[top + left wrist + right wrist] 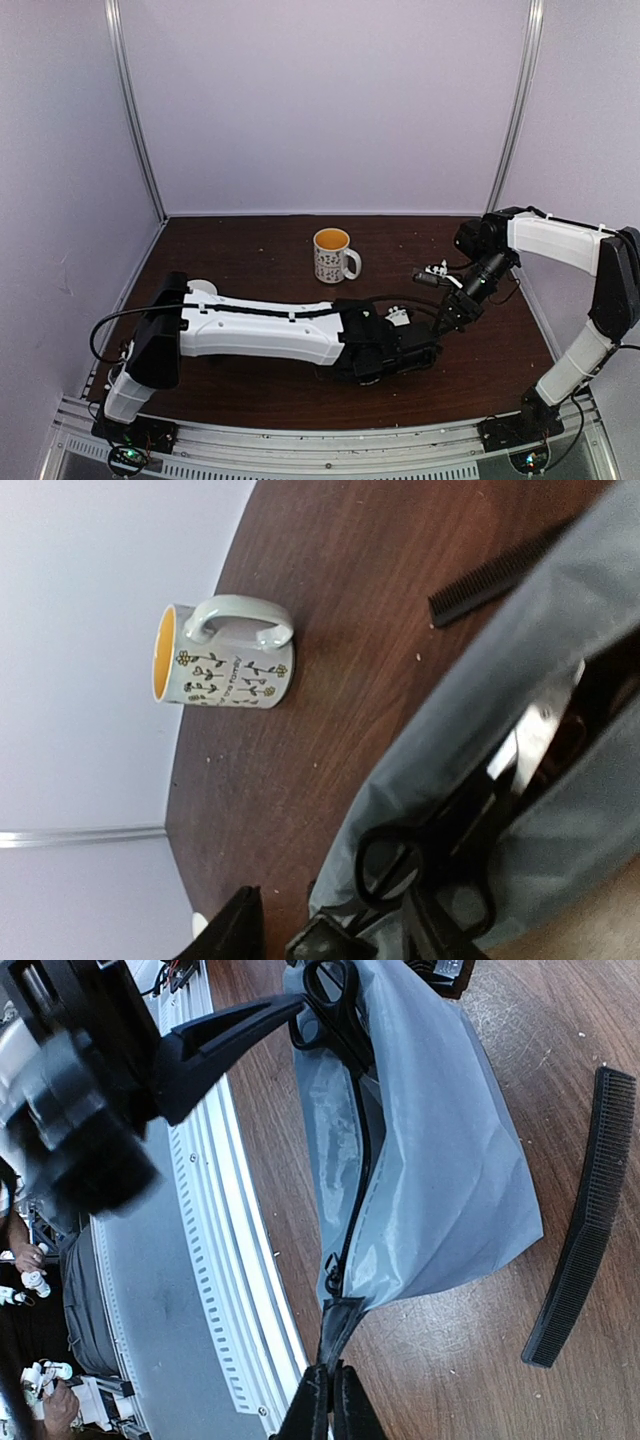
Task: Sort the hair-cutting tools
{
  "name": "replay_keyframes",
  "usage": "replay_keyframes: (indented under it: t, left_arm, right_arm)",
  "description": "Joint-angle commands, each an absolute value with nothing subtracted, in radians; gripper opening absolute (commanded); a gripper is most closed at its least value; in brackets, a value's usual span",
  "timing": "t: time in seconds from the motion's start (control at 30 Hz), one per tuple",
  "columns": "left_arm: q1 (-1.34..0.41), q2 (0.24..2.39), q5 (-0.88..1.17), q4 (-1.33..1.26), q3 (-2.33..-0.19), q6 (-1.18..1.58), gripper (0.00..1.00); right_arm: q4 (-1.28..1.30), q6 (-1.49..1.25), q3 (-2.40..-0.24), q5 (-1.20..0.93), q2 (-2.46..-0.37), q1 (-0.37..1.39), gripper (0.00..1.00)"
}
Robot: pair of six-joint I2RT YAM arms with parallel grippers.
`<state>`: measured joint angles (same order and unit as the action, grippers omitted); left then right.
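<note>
A grey zip pouch (430, 1140) lies unzipped on the dark wood table (480, 1360). Black-handled scissors (335, 1005) rest in its open far end, handles sticking out (430, 855). My left gripper (280, 935) is open at that end; one black finger (230, 1030) is beside the handles and nothing is held between the jaws. My right gripper (335, 1405) is shut on the pouch's black end tab (340, 1325). A thin black comb (585, 1220) lies on the table beside the pouch (490, 580). In the top view both grippers meet at centre right (405, 350) (447, 318).
A patterned mug (333, 255) with a yellow inside stands upright at the back middle (225, 665). A white bowl (203, 288) peeks out behind the left arm. The slotted metal rail (225, 1260) runs along the near table edge close to the pouch.
</note>
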<state>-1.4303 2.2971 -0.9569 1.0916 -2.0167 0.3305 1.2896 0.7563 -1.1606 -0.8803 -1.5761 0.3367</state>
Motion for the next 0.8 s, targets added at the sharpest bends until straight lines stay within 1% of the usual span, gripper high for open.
replay_keyframes:
  t: [0.0, 0.03, 0.1, 0.23, 0.3, 0.33, 0.57, 0.63, 0.77]
  left_arm:
    - [-1.41, 2.06, -0.788, 0.97, -1.883, 0.237, 0.58]
    - [-1.403, 2.01, -0.718, 0.922, -1.838, 0.193, 0.61]
    - [-1.374, 1.922, -0.573, 0.863, -1.763, 0.138, 0.62]
    - [-1.275, 1.81, -0.1, 0.761, -1.633, 0.031, 0.51]
    - [-1.21, 1.804, 0.069, 0.729, -1.608, 0.039, 0.42]
    - [-1.188, 1.812, 0.129, 0.723, -1.61, 0.058, 0.39]
    - [-1.013, 1.923, 0.373, 0.773, -1.685, 0.205, 0.41]
    - [-0.985, 1.948, 0.422, 0.777, -1.693, 0.227, 0.38]
    - [-0.962, 1.985, 0.444, 0.803, -1.709, 0.235, 0.35]
  right_arm:
    - [1.299, 0.773, -1.192, -0.913, -1.584, 0.332, 0.01]
    - [1.298, 0.773, -1.193, -0.913, -1.587, 0.333, 0.01]
    - [1.299, 0.776, -1.196, -0.912, -1.591, 0.333, 0.01]
    - [1.306, 0.786, -1.204, -0.912, -1.6, 0.333, 0.01]
    - [1.31, 0.789, -1.207, -0.912, -1.604, 0.333, 0.02]
    - [1.31, 0.791, -1.208, -0.912, -1.606, 0.333, 0.02]
    - [1.313, 0.799, -1.209, -0.908, -1.616, 0.332, 0.01]
    - [1.314, 0.801, -1.209, -0.907, -1.619, 0.333, 0.02]
    - [1.321, 0.804, -1.212, -0.908, -1.626, 0.333, 0.02]
